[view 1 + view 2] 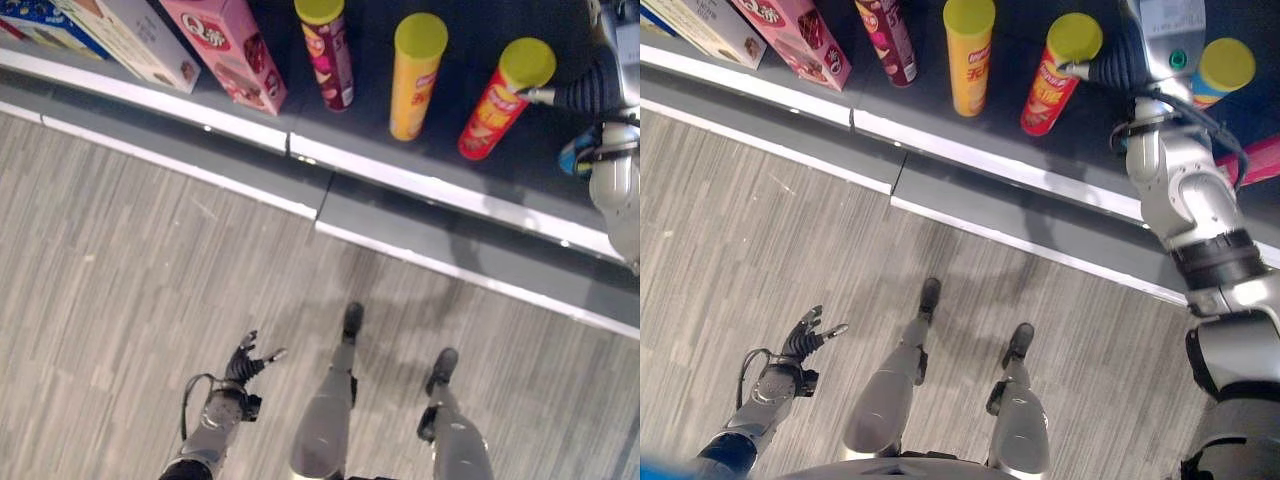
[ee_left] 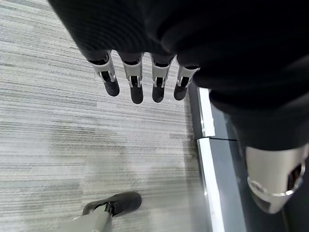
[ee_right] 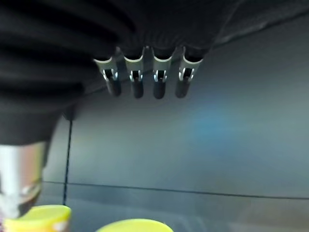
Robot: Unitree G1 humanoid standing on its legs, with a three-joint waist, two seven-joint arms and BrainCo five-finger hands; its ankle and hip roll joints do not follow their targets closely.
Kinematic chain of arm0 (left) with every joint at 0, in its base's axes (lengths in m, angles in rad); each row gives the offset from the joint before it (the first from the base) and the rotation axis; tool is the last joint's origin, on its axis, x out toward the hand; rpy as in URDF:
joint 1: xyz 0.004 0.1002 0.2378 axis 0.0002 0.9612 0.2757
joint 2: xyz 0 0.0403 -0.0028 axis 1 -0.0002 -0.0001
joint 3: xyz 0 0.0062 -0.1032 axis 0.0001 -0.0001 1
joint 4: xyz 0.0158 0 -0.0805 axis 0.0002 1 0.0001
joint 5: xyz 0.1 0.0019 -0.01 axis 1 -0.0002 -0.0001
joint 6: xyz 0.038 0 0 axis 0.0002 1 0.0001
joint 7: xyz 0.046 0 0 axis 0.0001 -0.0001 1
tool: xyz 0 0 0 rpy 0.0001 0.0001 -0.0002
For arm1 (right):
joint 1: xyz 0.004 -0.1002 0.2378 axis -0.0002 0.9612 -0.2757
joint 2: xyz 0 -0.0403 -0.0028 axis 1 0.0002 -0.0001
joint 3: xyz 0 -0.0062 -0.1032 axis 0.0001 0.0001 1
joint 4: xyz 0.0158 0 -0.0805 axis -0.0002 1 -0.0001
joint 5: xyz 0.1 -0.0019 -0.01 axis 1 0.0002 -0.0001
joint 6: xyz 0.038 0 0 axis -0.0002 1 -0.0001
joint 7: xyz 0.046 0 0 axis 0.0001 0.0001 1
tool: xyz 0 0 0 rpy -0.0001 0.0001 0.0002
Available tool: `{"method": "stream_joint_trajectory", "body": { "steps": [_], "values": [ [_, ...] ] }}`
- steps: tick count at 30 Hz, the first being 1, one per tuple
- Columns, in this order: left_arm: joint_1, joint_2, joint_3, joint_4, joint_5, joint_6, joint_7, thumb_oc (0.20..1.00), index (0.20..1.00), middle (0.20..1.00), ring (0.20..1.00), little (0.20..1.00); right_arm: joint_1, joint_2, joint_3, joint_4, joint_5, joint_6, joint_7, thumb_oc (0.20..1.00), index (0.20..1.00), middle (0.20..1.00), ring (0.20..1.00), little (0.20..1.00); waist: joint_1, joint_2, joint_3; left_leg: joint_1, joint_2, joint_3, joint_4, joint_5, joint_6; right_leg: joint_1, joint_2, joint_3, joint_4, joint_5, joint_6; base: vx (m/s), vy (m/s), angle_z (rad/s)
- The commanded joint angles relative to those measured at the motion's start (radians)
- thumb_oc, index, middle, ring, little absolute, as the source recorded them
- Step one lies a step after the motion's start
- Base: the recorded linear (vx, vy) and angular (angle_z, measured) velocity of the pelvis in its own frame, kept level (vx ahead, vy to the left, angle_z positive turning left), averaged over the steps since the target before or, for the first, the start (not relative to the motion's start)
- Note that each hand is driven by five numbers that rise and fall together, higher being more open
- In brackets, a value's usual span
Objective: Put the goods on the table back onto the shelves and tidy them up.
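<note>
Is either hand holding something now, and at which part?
Nothing is held. The right hand reaches open beside the red can on the shelf; the left hand hangs open above the floor.

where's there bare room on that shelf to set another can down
Bare shelf lies in front of the cans, along the white edge strip. Between the dark red can and yellow can is a narrower gap. Crowded by the red can, where the right hand reaches.
</note>
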Motion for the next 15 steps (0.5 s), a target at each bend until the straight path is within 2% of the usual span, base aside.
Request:
{"method": "stream_joint_trajectory", "body": {
  "steps": [1, 3, 5, 6, 7, 8, 9, 12, 14, 15],
  "values": [
    [0.031, 0.001, 0.022, 0.068, 0.043, 0.019, 0.008, 1.000, 1.000, 1.000, 1.000, 1.000, 0.078, 0.027, -0.021, -0.067, 0.088, -0.096, 0.032, 1.000, 1.000, 1.000, 1.000, 1.000, -0.017, -0.041, -0.053, 0.139, -0.020, 0.017, 0.025, -0.226, 0.039, 0.055, 0.030, 0.044, 0.033, -0.110, -0.025, 0.07, 0.150, -0.36],
    [0.052, -0.003, 0.035, 0.082, 0.065, 0.032, -0.005, 1.000, 1.000, 1.000, 1.000, 1.000, 0.244, 0.094, -0.063, -0.141, 0.213, -0.167, 0.109, 1.000, 1.000, 1.000, 1.000, 1.000, -0.031, -0.060, -0.067, 0.179, -0.023, 0.042, 0.038, -0.253, 0.056, 0.078, 0.024, 0.068, 0.043, -0.104, -0.017, 0.06, 0.190, -0.41],
    [0.061, 0.003, 0.052, 0.098, 0.100, 0.043, -0.029, 1.000, 1.000, 1.000, 1.000, 1.000, 0.429, 0.175, -0.098, -0.201, 0.463, -0.255, 0.251, 1.000, 1.000, 1.000, 1.000, 1.000, -0.058, -0.076, -0.091, 0.219, -0.034, 0.066, 0.036, -0.266, 0.077, 0.094, 0.011, 0.091, 0.048, -0.077, -0.003, 0.05, 0.271, -0.52],
    [0.067, 0.001, 0.065, 0.115, 0.111, 0.048, -0.040, 1.000, 1.000, 1.000, 1.000, 1.000, 0.510, 0.211, -0.115, -0.216, 0.552, -0.272, 0.303, 1.000, 1.000, 1.000, 1.000, 1.000, -0.075, -0.077, -0.101, 0.241, -0.039, 0.081, 0.030, -0.269, 0.088, 0.099, 0.005, 0.102, 0.050, -0.061, 0.004, 0.02, 0.376, -0.47],
    [0.057, -0.001, 0.088, 0.156, 0.134, 0.051, -0.049, 1.000, 1.000, 1.000, 1.000, 1.000, 0.618, 0.276, -0.115, -0.191, 0.688, -0.290, 0.411, 1.000, 1.000, 1.000, 1.000, 1.000, -0.105, -0.078, -0.113, 0.276, -0.048, 0.116, 0.013, -0.269, 0.100, 0.094, -0.004, 0.127, 0.068, 0.008, 0.025, -0.02, 0.355, -0.40],
    [0.045, 0.000, 0.099, 0.178, 0.130, 0.052, -0.052, 1.000, 1.000, 1.000, 1.000, 1.000, 0.664, 0.313, -0.112, -0.171, 0.732, -0.287, 0.442, 1.000, 1.000, 1.000, 1.000, 1.000, -0.120, -0.077, -0.120, 0.291, -0.046, 0.140, 0.006, -0.272, 0.102, 0.086, -0.005, 0.138, 0.076, 0.029, 0.033, -0.08, 0.364, -0.84],
    [0.029, 0.001, 0.112, 0.214, 0.130, 0.052, -0.054, 1.000, 1.000, 1.000, 1.000, 1.000, 0.725, 0.357, -0.110, -0.130, 0.793, -0.278, 0.488, 1.000, 1.000, 1.000, 1.000, 1.000, -0.135, -0.079, -0.130, 0.310, -0.039, 0.195, 0.006, -0.280, 0.103, 0.076, -0.002, 0.129, 0.079, 0.046, 0.037, -0.08, 0.219, -1.64],
    [0.020, 0.000, 0.135, 0.253, 0.125, 0.055, -0.063, 1.000, 1.000, 1.000, 1.000, 1.000, 0.804, 0.397, -0.106, -0.061, 0.859, -0.261, 0.535, 1.000, 1.000, 1.000, 1.000, 1.000, -0.144, -0.076, -0.142, 0.355, -0.009, 0.278, 0.006, -0.294, 0.100, 0.096, -0.010, 0.051, 0.109, 0.008, 0.024, -0.05, 0.070, -1.75],
    [0.030, 0.001, 0.150, 0.260, 0.129, 0.058, -0.073, 1.000, 1.000, 1.000, 1.000, 1.000, 0.844, 0.409, -0.097, 0.012, 0.871, -0.237, 0.567, 1.000, 1.000, 1.000, 1.000, 1.000, -0.136, -0.071, -0.159, 0.391, 0.017, 0.321, 0.012, -0.312, 0.097, 0.135, -0.033, 0.001, 0.137, -0.003, 0.020, 0.02, -0.055, -1.28],
    [0.033, -0.010, 0.151, 0.272, 0.119, 0.055, -0.077, 1.000, 1.000, 1.000, 1.000, 1.000, 0.856, 0.448, -0.093, 0.128, 0.894, -0.222, 0.566, 1.000, 1.000, 1.000, 1.000, 1.000, -0.124, -0.074, -0.169, 0.409, 0.033, 0.373, 0.025, -0.326, 0.097, 0.168, -0.067, -0.051, 0.148, 0.009, 0.018, -0.02, -0.126, -1.18]
  ]
}}
